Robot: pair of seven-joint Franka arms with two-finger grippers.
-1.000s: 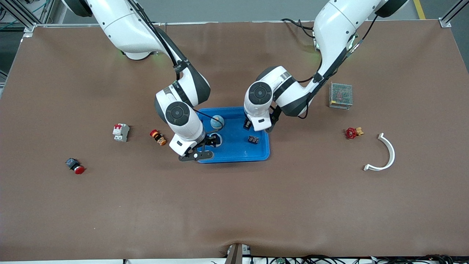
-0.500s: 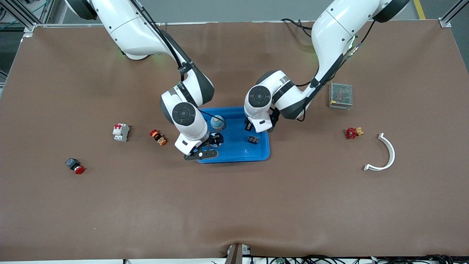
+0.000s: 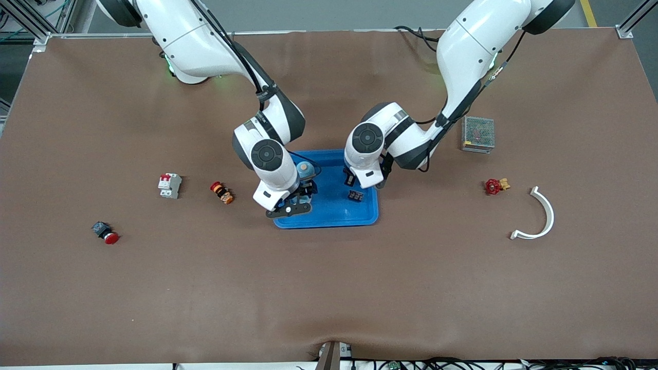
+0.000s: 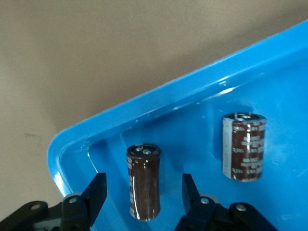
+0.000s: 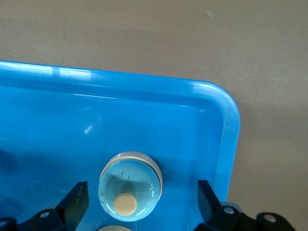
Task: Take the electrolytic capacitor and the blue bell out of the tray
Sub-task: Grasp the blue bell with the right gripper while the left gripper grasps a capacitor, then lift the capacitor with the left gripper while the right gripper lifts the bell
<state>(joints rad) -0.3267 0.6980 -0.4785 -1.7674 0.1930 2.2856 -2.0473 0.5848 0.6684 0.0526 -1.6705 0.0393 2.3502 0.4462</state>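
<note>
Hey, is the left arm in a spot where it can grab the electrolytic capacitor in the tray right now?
Probably yes. The left tool sits low in the tray with its open fingers either side of the electrolytic capacitor lying flat. Nothing stands between them, and a second capacitor lies apart.

Breaker, red valve, white clip, mesh box

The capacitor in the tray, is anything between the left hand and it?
Nothing visible. The left hand is over the tray, open fingers either side of the capacitor lying flat. A second capacitor lies clear beside it. The right hand straddles the bell.
</note>
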